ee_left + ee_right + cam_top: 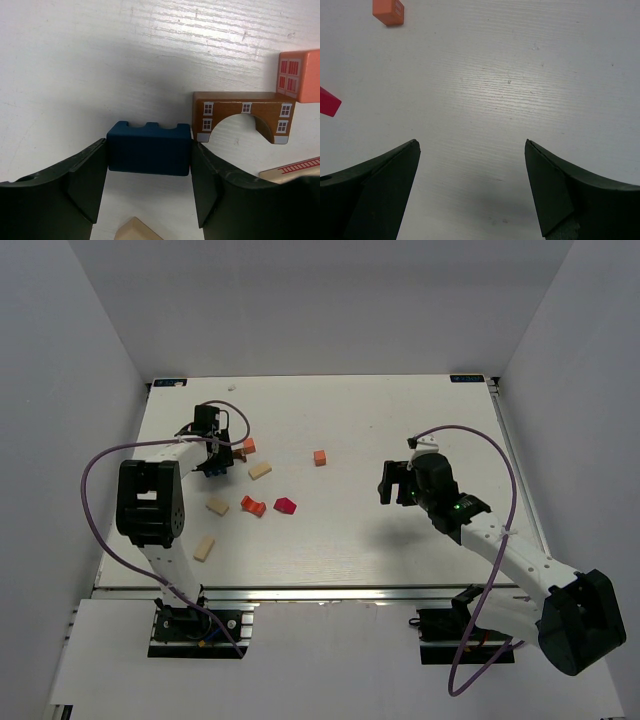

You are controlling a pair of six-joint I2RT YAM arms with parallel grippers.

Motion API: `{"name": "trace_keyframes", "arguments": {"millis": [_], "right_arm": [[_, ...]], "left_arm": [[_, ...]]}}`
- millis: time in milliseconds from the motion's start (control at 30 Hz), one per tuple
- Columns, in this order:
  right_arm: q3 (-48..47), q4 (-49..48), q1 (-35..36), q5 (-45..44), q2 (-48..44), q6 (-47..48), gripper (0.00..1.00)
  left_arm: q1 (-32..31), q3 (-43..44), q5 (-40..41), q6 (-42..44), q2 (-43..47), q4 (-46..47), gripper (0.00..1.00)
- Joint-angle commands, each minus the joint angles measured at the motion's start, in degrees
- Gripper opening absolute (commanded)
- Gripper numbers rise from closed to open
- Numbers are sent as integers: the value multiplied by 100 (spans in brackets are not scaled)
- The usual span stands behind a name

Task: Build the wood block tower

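The left hand [149,155] clenches the blue block [148,145] by its short ends, long axis left-right; right hand [471,145] released.

White table [400,560], holding loose wooden pieces: tan blocks [260,470] [217,506] [204,548], red blocks [252,505] [286,505], orange block [320,457], blue block [149,149], brown arch block [240,112], salmon block [300,75].

A robot lab: white table [350,540] (plain walls [320,300] around).
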State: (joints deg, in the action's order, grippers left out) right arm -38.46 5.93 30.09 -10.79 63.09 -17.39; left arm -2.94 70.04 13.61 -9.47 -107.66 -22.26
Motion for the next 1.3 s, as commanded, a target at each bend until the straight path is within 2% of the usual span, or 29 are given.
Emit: {"name": "trace_keyframes", "arguments": {"millis": [0, 267, 367, 467, 500, 600, 733, 800, 1000, 1267], "right_arm": [[-57, -101, -38, -108, -122, 25, 89], [-13, -145, -47, -2, -244, -19, 89], [49, -198, -55, -90, -367, -72, 89], [84, -277, -82, -125, -473, -168, 89], [84, -286, -99, -143, -490, -212, 89], [110, -259, -117, -292, -657, -335, 89], [417, -304, -170, -407, -1043, -493, 89], [479, -242, -196, -407, -1141, -529, 89], [602, 22, -214, -451, -1361, -599, 89], [769, 48, -222, -459, -1475, -582, 89]], "left_arm": [[22, 124, -182, -54, 183, -77, 56], [-154, 106, -772, -291, 1061, -199, 51], [-531, 98, -745, -362, 1325, -191, 51], [-1224, 159, -439, -406, 1414, -164, 50], [-1592, 185, -403, -432, 1397, -156, 50], [-2173, 440, -464, -660, 1204, -191, 50], [-2930, 923, 27, -1064, 896, -508, 50], [-3272, 906, -208, -1144, 843, -350, 50], [-3678, 792, -673, -1548, 536, -323, 48], [-4083, 774, -482, -1777, 79, -305, 49]]}}
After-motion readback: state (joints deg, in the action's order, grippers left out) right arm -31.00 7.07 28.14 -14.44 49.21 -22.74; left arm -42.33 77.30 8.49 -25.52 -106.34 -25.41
